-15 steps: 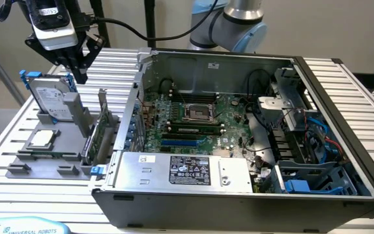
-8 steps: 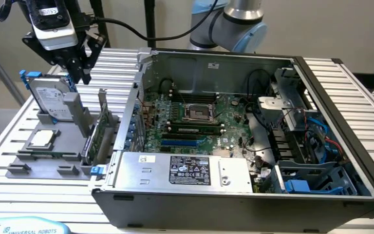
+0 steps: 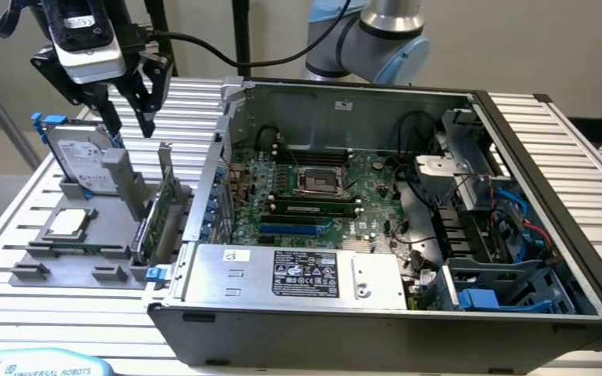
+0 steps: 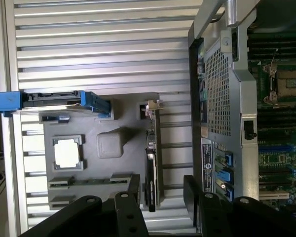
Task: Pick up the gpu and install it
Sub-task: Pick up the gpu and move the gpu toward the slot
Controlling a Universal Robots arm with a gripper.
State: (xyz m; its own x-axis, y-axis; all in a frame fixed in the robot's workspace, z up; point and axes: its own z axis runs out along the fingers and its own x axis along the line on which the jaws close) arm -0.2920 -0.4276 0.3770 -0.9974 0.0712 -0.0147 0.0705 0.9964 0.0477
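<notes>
Slatted aluminium table [image 3: 557, 145], your gripper [image 3: 128, 117] hangs above the gpu [image 3: 162, 207], jaws spread and empty, gpu upright in the grey fixture [image 3: 71, 270], just beside the opened computer case [image 3: 385, 323].

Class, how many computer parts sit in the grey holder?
4: the hard drive upright at one end of the holder, the CPU chip lying flat, a thin green memory stick in the front slots, the gpu on edge nearest the case.

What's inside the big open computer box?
A green motherboard with a CPU socket, memory sticks, a silver power supply and blue cables. The power supply covers whatever lies beneath it. The gpu stands outside.
</notes>
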